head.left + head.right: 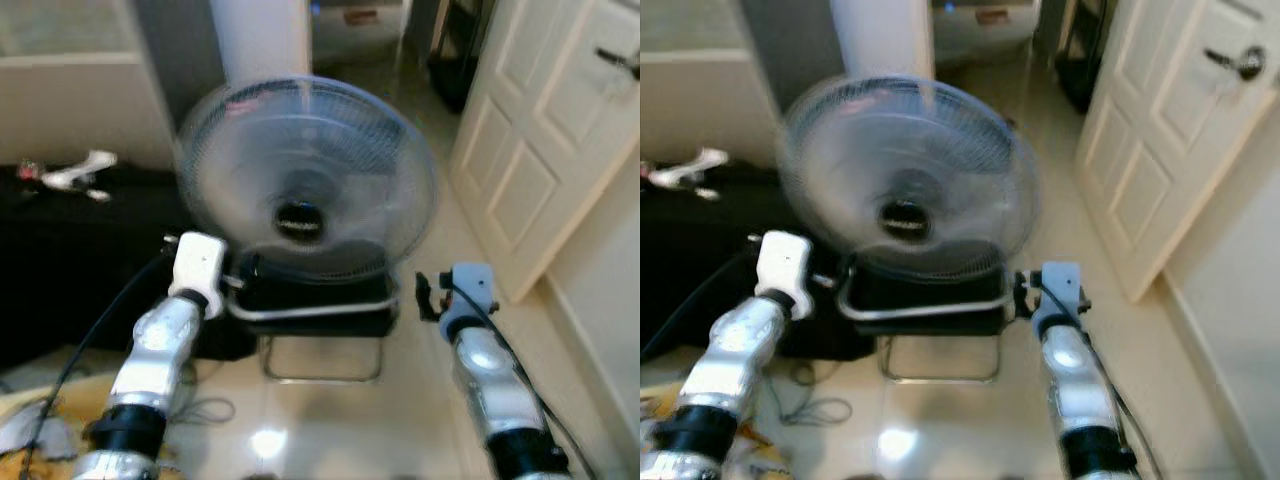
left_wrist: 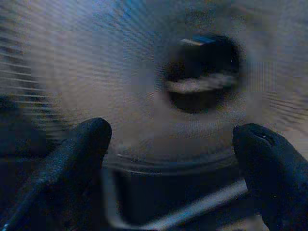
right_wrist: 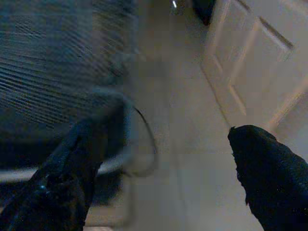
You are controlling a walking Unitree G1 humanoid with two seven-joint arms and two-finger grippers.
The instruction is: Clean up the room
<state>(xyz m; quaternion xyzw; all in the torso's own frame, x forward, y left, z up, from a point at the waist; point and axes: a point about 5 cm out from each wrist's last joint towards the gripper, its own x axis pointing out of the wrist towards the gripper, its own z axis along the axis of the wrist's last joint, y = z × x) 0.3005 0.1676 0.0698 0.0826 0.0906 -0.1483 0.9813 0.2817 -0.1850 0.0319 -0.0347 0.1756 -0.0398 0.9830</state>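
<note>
A floor fan [image 1: 305, 180] with a round wire grille and a dark hub stands in front of me on a black base [image 1: 310, 322] with a silver tube frame [image 1: 320, 376]. My left gripper [image 1: 238, 272] is at the left end of the base. It is open, and its wrist view shows the fan's hub [image 2: 202, 72] between the spread fingers [image 2: 72, 159]. My right gripper [image 1: 424, 296] is open beside the right end of the base. One of its fingers [image 3: 72, 168] is in front of the grille [image 3: 57, 62]. Neither gripper holds anything.
A white panelled door [image 1: 540, 150] stands close on the right. On the left, a black-covered surface [image 1: 70, 250] carries a small white object [image 1: 80, 175]. A white pillar [image 1: 262, 40] rises behind the fan. A cable [image 1: 205, 408] and a yellow cloth [image 1: 40, 405] lie on the glossy floor.
</note>
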